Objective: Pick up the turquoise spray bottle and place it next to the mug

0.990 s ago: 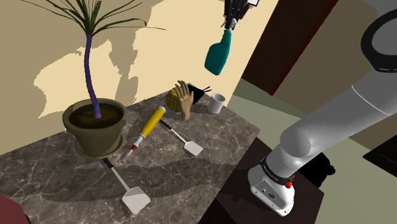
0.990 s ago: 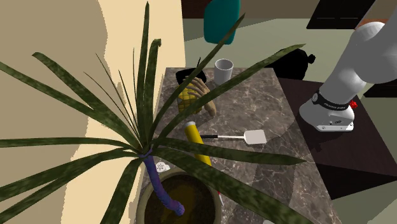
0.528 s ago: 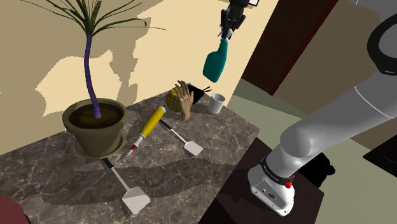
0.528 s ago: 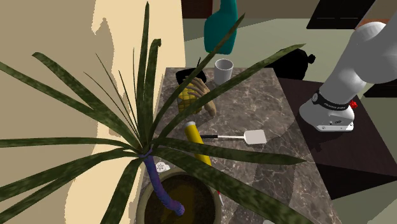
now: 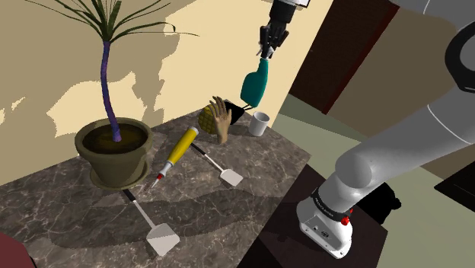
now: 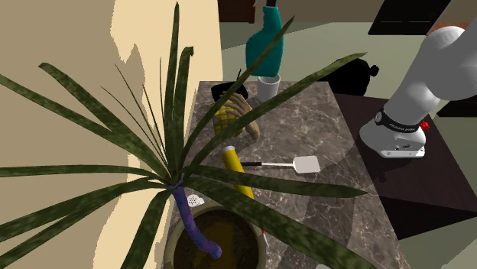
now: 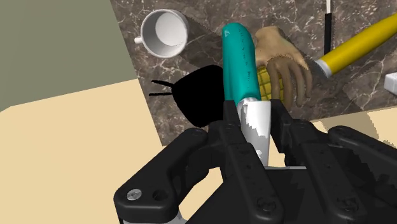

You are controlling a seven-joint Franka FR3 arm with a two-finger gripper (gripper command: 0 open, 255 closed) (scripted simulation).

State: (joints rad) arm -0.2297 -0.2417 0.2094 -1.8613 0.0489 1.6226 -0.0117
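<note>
Because the task ends beside the white mug (image 5: pixel 260 123), I carry the turquoise spray bottle (image 5: pixel 254 84) high over the far corner of the dark marbled countertop (image 5: pixel 228 205). It hangs roughly upright by its top from my black two-finger gripper (image 5: pixel 266 47).

Wrist view: the fingers (image 7: pixel 232 137) are drawn in narrow, clasping the bottle's white sprayer head. The turquoise body points down toward the counter between a black whiskered shape (image 7: pixel 200 95) and a tan model hand (image 7: pixel 283 60). The mug stands near, past the black shape. Gripping at the head leaves the base free, which I judge suits setting the bottle down upright. The height presumably keeps it clear of the clutter around the mug.

Hidden or uncertain: in the second exterior view the bottle's top meets the upper edge, and long green leaves of the potted plant (image 6: pixel 174 183) cross the bottle. Its base overlaps the mug's rim there, so clearance cannot be read from that side; the shoulder view shows a gap between them. What the black shape is I cannot tell. A yellow ridged object (image 7: pixel 267 86) lies partly covered by the model hand.
</note>
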